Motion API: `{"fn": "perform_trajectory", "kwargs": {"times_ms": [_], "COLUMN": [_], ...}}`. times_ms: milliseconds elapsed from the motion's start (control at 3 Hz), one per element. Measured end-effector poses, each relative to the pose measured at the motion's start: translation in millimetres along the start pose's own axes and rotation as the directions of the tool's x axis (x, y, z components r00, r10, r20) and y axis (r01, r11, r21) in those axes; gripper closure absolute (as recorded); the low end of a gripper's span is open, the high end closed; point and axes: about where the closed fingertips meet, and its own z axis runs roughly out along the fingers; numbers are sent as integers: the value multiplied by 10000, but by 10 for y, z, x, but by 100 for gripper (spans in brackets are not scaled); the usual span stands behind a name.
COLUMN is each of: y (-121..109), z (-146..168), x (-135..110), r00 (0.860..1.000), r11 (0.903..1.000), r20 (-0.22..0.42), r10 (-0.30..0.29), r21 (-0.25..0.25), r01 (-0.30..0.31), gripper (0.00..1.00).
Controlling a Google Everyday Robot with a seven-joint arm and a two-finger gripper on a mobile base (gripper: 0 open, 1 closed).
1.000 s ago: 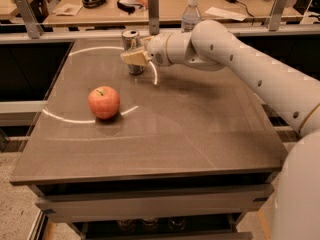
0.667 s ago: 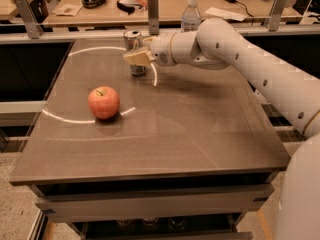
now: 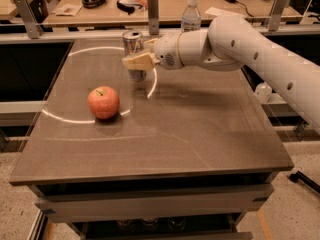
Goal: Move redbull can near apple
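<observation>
**While the redbull can (image 3: 133, 43) is still far back, the carry is the step in hand**

Though the can is still upright near the far edge of the table (image 3: 200, 134), well apart from the apple (image 3: 103, 102), the carry has begun. The apple rests nearer the camera and to the left in the view, on the open table top. A clear bottle (image 3: 190, 15) with a white cap stands on the bench behind and has no part in this.

The white arm (image 3: 240, 44) reaches in from the right of the view, and the jaws are at the can, level with its middle. One tan pad crosses the front of the can's body, so the jaws seem to straddle it. They are clamped on the can. The can's foot appears to be lifted off the table, though the pad and shadow hide part of it.

I judge the task to be at the carry, with most of it left to do. The jaws already have a firm, level hold on the can's body. The can has had a small lift, enough to clear the table. Now the arm must sweep toward the camera, and set the can down upright just beside the apple. It should stop short of touching the apple, since a nudge could roll it away.
</observation>
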Motion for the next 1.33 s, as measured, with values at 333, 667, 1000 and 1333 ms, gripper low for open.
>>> {"fn": "perform_trajectory", "kwargs": {"times_ms": [333,667,1000,1333], "y": [281,488,633,752], "z": [-188,-340,-413,-445], "x": [26,153,255,278], "r00": [9996,9986,9971,9947], "r11": [9994,9982,9966,9940], "r20": [-85,-172,-225,-177], "r10": [265,506,723,1012], "r21": [-233,-319,-391,-399], "r01": [-267,-512,-731,-1018], "gripper": [100,100,100,100]}}
